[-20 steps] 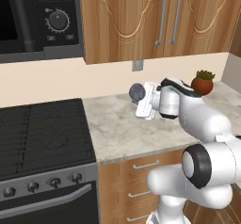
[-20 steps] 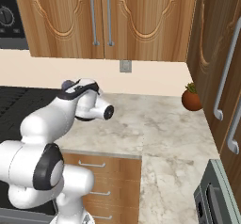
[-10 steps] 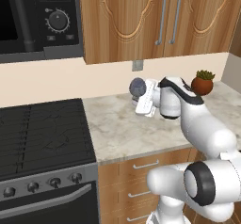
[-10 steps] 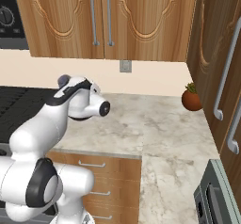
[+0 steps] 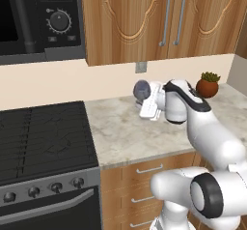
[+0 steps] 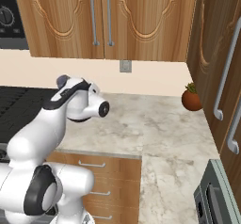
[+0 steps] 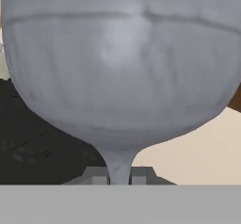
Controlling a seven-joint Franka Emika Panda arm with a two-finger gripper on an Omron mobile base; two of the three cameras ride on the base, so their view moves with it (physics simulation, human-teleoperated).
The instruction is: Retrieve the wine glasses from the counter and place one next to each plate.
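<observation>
One wine glass point(image 5: 141, 89) w/ potted plant point(image 5: 207, 84) nearby

wine glass point(image 5: 142, 89): translucent grey-blue, with a rounded bowl and a thin stem; its foot is partly showing.
pose: being held off the counter point(image 5: 126, 130), with the bowl pointing roughly up in the left base view.
grip: the stem point(image 7: 119, 167) is sitting pinched between the gripper's point(image 7: 119, 176) two fingertips, just under the bowl.
counter: light beige veined marble over wooden drawers with silver handles, lying beneath the glass.
</observation>
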